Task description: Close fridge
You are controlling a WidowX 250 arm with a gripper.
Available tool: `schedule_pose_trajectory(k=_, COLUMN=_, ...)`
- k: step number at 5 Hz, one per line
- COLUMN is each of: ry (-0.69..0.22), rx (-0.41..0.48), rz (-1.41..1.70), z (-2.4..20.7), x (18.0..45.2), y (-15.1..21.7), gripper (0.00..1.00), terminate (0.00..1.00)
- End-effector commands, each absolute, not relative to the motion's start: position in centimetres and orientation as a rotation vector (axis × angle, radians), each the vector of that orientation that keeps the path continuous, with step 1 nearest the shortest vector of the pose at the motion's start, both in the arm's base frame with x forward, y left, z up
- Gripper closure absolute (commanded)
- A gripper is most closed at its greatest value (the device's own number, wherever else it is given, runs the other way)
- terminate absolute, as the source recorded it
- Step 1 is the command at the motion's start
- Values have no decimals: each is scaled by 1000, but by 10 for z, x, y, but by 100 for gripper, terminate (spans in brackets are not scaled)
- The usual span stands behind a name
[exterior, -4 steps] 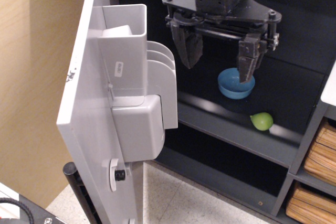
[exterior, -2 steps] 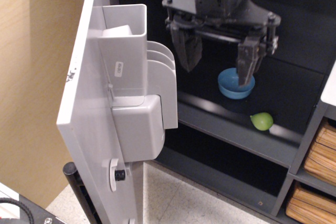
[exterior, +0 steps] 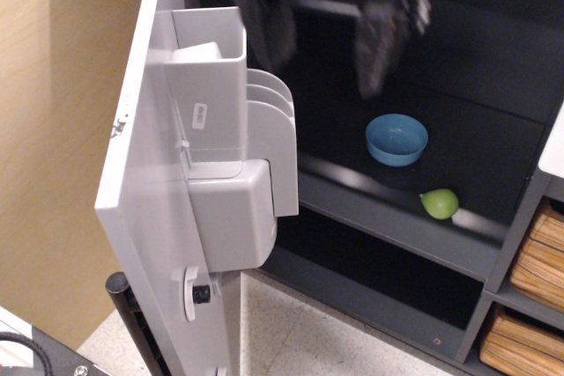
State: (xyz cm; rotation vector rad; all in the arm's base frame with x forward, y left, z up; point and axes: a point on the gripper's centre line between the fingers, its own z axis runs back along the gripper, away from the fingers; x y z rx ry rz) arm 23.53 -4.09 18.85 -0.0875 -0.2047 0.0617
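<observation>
Right now the fridge stands open, and its grey door swings out toward the left and takes up much of that side of the picture. Grey plastic bins hang on the inside of the door, one stacked above another. At the top, the gripper is blurry, up in the dark space over the shelf. Its two fingers hang down with a wide gap between them, and nothing is held there.

On the dark shelf sits a blue bowl. A small green fruit lies close to it, nearer the shelf's front edge, but the two do not touch. Wood-grained boxes show at the right edge, beside the fridge. A tan wall fills the left side behind the door.
</observation>
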Motion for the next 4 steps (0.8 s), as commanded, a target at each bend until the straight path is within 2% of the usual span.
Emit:
schedule_pose_trajectory(k=1, ry=-265, rx=-81, rz=111, z=215, x=200, y=-11, gripper=0, terminate=0)
schedule_pose_trajectory(k=2, ry=-245, rx=-50, rz=196, z=209, x=182, y=6, gripper=0, terminate=0)
schedule_pose_trajectory(k=3, ry=-179, rx=-77, rz=287, z=199, x=172, y=20, gripper=0, terminate=0)
schedule_pose_trajectory(k=4, ry=-167, rx=-94, rz=334, z=181, x=172, y=19, gripper=0, terminate=0)
